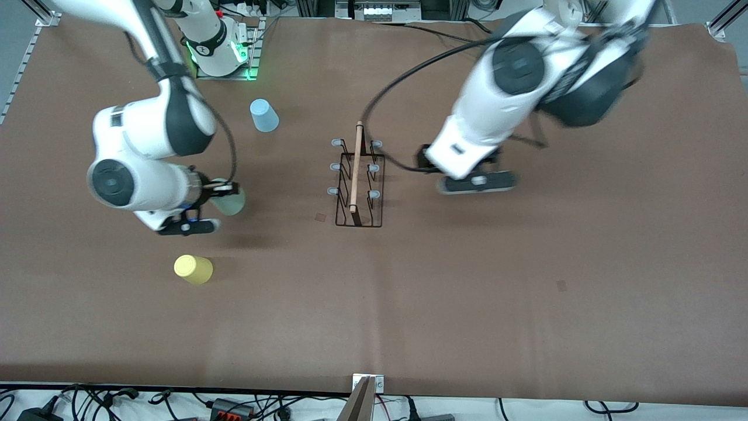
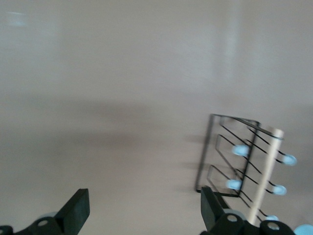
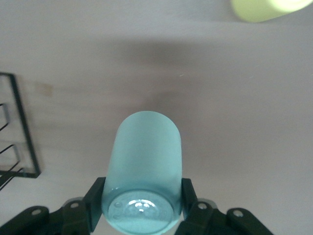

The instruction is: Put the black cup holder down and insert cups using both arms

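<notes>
Even, bright overhead light on brown paper-covered table (image 1: 526, 304); soft shadows fall toward front camera under both arms. White left arm (image 1: 514, 88) smeared by motion blur; thin black wire cup holder (image 1: 357, 178) sharp. Left wrist view hazy, washed out, pale glare streaks. Mint green plastic cup (image 3: 143, 171) crisp, small highlights on its base; yellow cup (image 3: 266, 9) out of focus

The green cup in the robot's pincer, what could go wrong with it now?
1. The right pincer grips the green cup only near one end, so it could slip or tilt out.
2. The rack is thin wire with small pegs; a cup coming in off-centre could miss a peg or push the rack over.
3. The left pincer is open and empty beside the rack; both arms could bump there.
</notes>
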Controlling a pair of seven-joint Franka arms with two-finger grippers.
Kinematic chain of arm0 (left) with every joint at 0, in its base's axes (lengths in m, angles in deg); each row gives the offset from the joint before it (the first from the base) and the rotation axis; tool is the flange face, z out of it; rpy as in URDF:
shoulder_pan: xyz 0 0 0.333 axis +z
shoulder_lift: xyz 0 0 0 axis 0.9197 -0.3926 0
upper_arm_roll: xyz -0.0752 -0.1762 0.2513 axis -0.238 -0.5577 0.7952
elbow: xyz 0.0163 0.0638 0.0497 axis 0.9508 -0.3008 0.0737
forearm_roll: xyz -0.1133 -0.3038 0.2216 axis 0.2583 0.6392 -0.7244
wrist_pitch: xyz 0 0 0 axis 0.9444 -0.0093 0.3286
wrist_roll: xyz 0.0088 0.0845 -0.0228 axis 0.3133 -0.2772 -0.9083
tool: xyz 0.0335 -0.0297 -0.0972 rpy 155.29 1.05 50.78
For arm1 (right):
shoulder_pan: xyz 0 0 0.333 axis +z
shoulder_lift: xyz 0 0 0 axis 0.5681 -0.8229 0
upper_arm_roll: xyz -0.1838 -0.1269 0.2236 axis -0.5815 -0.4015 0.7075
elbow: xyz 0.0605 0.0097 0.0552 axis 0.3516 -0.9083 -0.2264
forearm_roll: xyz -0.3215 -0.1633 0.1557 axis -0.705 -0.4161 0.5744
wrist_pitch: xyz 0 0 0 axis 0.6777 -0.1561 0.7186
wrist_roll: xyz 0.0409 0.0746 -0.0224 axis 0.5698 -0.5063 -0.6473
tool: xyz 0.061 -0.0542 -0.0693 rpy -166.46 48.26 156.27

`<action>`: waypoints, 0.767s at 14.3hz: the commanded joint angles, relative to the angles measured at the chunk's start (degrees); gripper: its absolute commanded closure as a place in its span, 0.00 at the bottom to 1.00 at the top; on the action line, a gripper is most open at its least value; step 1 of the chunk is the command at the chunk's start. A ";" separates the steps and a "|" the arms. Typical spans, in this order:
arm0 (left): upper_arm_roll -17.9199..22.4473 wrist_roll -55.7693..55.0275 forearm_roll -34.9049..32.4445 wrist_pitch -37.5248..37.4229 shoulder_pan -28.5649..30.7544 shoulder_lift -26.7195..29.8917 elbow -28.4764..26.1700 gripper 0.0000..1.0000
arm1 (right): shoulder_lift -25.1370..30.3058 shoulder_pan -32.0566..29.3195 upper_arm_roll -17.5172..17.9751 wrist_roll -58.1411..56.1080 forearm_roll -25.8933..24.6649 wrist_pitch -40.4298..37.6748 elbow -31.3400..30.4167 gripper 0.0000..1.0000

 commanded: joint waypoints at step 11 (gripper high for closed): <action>0.27 21.26 -2.69 -14.08 15.50 3.81 7.69 0.00 | 1.93 18.47 -0.17 13.08 12.64 -7.90 2.90 0.77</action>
